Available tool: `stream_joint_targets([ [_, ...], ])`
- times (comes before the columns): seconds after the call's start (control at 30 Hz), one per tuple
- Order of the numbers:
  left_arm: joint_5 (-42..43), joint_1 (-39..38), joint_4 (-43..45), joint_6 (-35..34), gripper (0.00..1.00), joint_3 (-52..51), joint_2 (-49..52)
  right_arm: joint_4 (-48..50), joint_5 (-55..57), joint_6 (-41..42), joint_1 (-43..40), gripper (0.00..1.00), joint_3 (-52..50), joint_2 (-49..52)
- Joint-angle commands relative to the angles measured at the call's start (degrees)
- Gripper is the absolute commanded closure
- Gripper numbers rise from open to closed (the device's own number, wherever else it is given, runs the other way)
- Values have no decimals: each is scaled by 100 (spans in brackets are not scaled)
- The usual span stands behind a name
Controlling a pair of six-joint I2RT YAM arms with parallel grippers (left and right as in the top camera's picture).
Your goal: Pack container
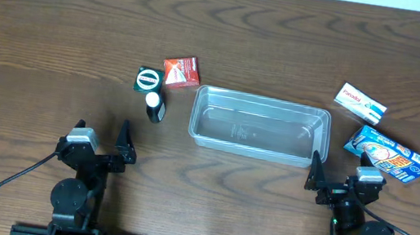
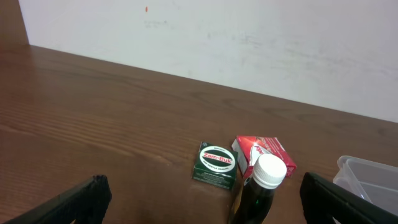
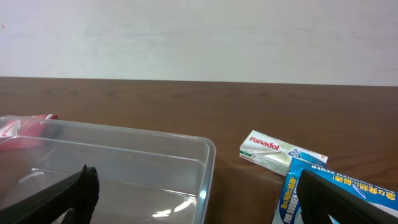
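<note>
The clear plastic container (image 1: 259, 126) lies empty at the table's middle; it also shows in the right wrist view (image 3: 124, 168). Left of it are a red box (image 1: 181, 72), a green Zam-Buk box (image 1: 148, 79) and a dark bottle with a white cap (image 1: 154, 106); the left wrist view shows the bottle (image 2: 261, 190) just ahead. Right of the container are a white Panadol box (image 1: 360, 102) and a blue box (image 1: 388, 154). My left gripper (image 1: 98, 151) is open and empty near the front edge. My right gripper (image 1: 339, 183) is open and empty by the container's near right corner.
A white wall (image 2: 249, 37) bounds the table's far edge. Cables run from both grippers to the front edge.
</note>
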Motion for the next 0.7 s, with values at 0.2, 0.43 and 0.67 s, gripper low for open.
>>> stream_joint_targets([
  [0.2, -48, 35, -214, 114, 2, -105, -35, 4, -22, -70, -57, 1, -31, -57],
  [0.43, -48, 35, -212, 114, 2, -105, -35, 7, -55, -61, -57, 1, -31, -57],
  [0.67, -48, 35, -214, 114, 2, -105, -35, 98, -103, 1154, -57, 1, -31, -57],
])
